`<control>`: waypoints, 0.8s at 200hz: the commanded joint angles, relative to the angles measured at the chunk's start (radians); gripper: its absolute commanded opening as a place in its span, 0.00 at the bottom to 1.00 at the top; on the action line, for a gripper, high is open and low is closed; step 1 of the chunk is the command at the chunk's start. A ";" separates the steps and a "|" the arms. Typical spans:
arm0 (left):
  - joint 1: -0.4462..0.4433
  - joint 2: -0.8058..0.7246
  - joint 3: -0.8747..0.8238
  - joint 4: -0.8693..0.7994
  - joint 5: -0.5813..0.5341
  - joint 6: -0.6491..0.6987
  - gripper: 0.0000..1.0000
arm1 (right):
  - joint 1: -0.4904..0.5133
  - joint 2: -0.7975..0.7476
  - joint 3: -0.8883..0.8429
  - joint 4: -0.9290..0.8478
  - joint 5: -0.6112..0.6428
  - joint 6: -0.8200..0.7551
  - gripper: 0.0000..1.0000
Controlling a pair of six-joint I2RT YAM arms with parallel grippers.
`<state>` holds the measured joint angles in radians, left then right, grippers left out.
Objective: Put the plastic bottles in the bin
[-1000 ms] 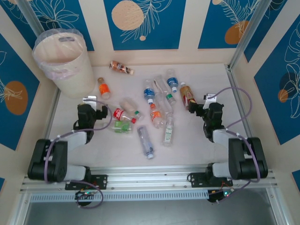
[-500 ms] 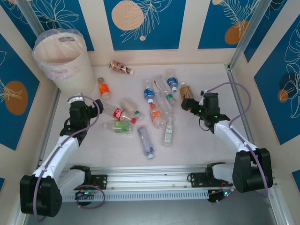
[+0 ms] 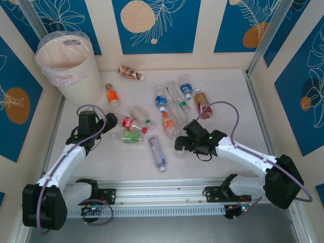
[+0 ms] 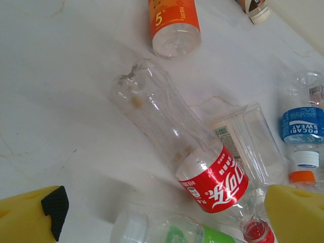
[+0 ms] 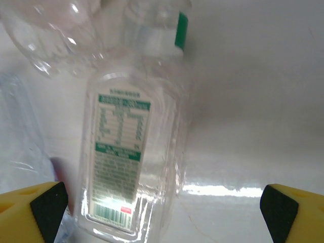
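Plastic bottles (image 3: 161, 99) are strewn flat on the table (image 3: 228, 91), right of the bin (image 3: 71, 66). A red-labelled bottle (image 4: 212, 182) is framed diagonally, cap toward the fingers, by the spread left gripper (image 3: 110, 121). A green-printed bottle (image 5: 121, 167) is seen lengthwise beneath the right gripper (image 3: 178, 145), equally spread.

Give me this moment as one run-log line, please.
left gripper: open, aimed at red-label bottle | right gripper: open, above green-print bottle | bottles: lying on table | bin: upright, back left corner
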<state>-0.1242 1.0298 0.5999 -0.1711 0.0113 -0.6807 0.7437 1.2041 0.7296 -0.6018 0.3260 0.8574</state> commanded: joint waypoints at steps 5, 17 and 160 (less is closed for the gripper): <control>-0.007 0.001 -0.023 0.053 0.072 -0.038 1.00 | 0.055 0.091 0.064 -0.042 -0.010 0.045 1.00; -0.008 0.013 -0.035 0.096 0.107 -0.067 1.00 | 0.090 0.145 0.096 -0.056 0.015 0.059 1.00; -0.314 0.157 0.105 0.203 0.092 -0.157 1.00 | 0.128 0.183 -0.015 0.036 0.181 0.115 0.66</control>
<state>-0.4088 1.1549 0.6498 0.0109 0.0784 -0.8211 0.8761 1.4437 0.7551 -0.5827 0.4488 0.9543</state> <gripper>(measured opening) 0.999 0.687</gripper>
